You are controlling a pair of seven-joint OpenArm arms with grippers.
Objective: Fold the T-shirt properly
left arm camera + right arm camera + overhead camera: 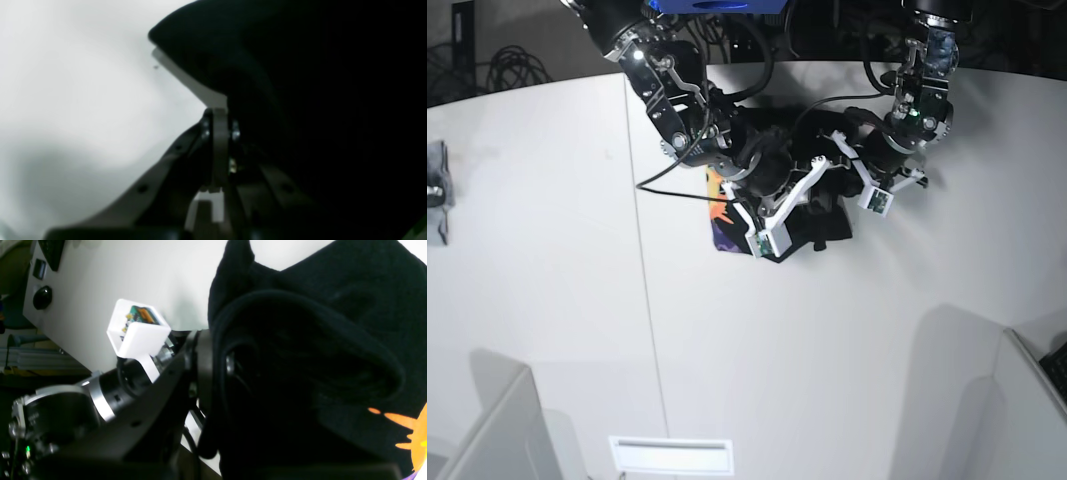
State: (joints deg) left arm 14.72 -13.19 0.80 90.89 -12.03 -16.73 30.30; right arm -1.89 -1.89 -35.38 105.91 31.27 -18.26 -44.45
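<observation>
Two grippers, both squeezed together on the same black T-shirt (827,228). Bunched up in a heap near the far edge of the tabletop (827,360), about halfway along it, with both arms crowded over it.

Right gripper (213,373): pinched tight on a thick fold, with black cloth draped right over it and hiding the tips. Orange sun print (410,436) peeking out at the low corner of that wrist view, so printed side partly turned up.

Left gripper (200,90): closed too, tip tucked under a dark cloth edge, most likely nipping it, though hard to see clearly.

Probably held at two spots like this to lift and spread the heap flat. Not yet folded; too rumpled and piled.
</observation>
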